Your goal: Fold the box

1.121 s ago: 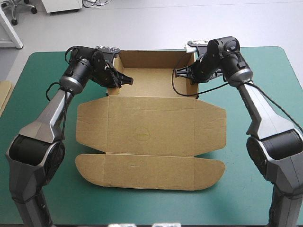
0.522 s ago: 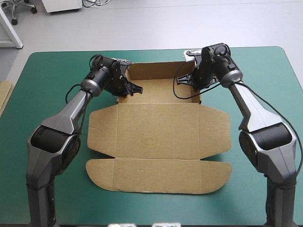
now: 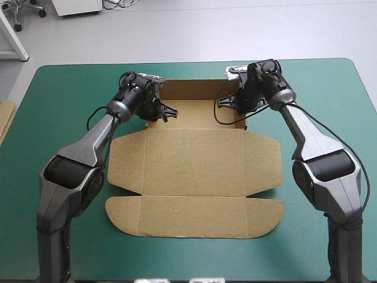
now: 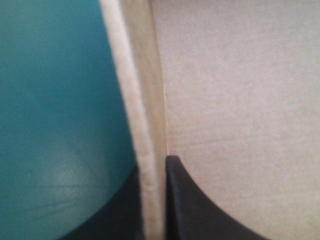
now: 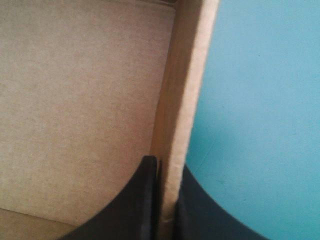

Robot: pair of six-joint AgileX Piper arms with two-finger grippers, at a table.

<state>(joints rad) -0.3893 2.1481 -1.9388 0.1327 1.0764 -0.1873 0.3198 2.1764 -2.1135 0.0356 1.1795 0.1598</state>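
- The box (image 3: 197,112) sits at the upper centre of the high view on the teal-green cover (image 3: 65,100). Its far half stands as an open tray, and the lid (image 3: 194,168) lies flat across the middle and lower centre with its flaps spread.
- The left gripper (image 3: 160,111) pinches the left wall (image 4: 142,100). The black fingers are all but pressed together, one inside the tray and one outside over the cover.
- The right gripper (image 3: 231,101) grips the right wall (image 5: 182,90) the same way, with the board's edge between its fingers.
- The step in hand looks like setting the whole box down: both side walls stand upright and are held near their near ends.
- The next move probably calls for letting go of each wall gently. If the creases are weak, the walls may spring outward once freed.
- The lid looks untouched.
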